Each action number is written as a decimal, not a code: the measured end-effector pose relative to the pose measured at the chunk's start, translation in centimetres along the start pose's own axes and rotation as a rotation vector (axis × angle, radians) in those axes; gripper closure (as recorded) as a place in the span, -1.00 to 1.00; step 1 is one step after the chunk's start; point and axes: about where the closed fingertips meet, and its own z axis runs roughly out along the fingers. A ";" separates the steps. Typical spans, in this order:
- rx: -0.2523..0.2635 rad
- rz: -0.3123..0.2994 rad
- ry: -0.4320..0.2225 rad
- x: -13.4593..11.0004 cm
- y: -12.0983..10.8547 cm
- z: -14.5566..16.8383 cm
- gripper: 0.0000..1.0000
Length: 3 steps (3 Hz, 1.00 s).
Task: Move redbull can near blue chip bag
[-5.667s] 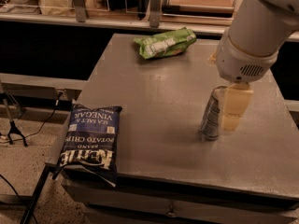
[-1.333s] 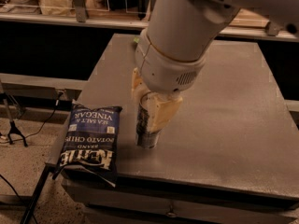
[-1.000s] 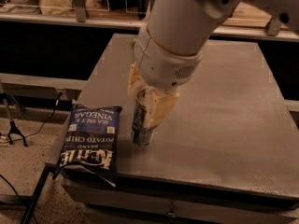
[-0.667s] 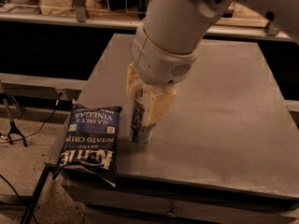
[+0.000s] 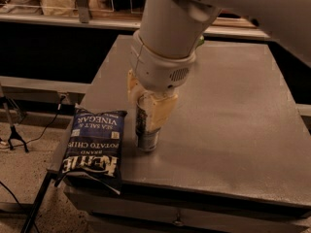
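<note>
The redbull can (image 5: 146,131) stands upright on the grey table (image 5: 233,110), a short gap to the right of the blue chip bag (image 5: 94,144). The bag lies flat at the table's front left corner, partly over the edge. My gripper (image 5: 146,108) comes down from above with its cream fingers (image 5: 159,111) on both sides of the can's upper half, starting to open. The can's base looks to rest on the table. The can's top is hidden by the gripper.
My big white arm covers the middle back of the table. A sliver of green (image 5: 200,41) shows behind the arm. Shelving (image 5: 92,4) runs along the back. A stand leg and cables (image 5: 14,135) are on the floor at left.
My gripper has carried the can from the table's right side leftward to just beside the blue chip bag. Now it is still there, starting to open.
</note>
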 end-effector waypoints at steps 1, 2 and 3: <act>0.007 -0.003 0.002 -0.2 -0.1 -0.1 0.19; 0.016 -0.007 0.004 -0.4 -0.2 -0.4 -0.28; 0.028 -0.010 0.006 -0.6 -0.3 -0.7 -0.73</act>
